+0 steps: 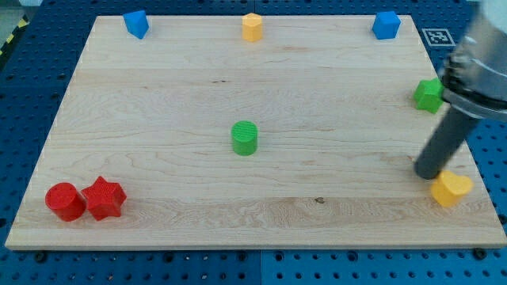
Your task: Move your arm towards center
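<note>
My tip rests on the wooden board near its right edge. It sits just up and left of a yellow heart-shaped block, close to touching it. A green block lies above the tip at the right edge, partly behind the arm. A green cylinder stands near the board's middle, far to the tip's left.
A blue block lies at the top left, a yellow block at top middle, a blue block at top right. A red cylinder and a red star touch at the bottom left.
</note>
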You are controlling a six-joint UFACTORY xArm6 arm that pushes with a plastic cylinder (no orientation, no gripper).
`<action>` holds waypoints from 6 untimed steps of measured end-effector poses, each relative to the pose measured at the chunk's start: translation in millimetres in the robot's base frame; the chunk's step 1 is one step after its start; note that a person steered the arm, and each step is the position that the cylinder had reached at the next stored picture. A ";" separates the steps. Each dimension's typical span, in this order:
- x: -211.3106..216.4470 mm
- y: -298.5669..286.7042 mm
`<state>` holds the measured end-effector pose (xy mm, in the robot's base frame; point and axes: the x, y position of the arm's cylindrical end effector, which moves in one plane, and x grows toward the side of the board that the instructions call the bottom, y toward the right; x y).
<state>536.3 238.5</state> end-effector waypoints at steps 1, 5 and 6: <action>18.1 17.4; -73.8 -96.5; -142.0 -203.8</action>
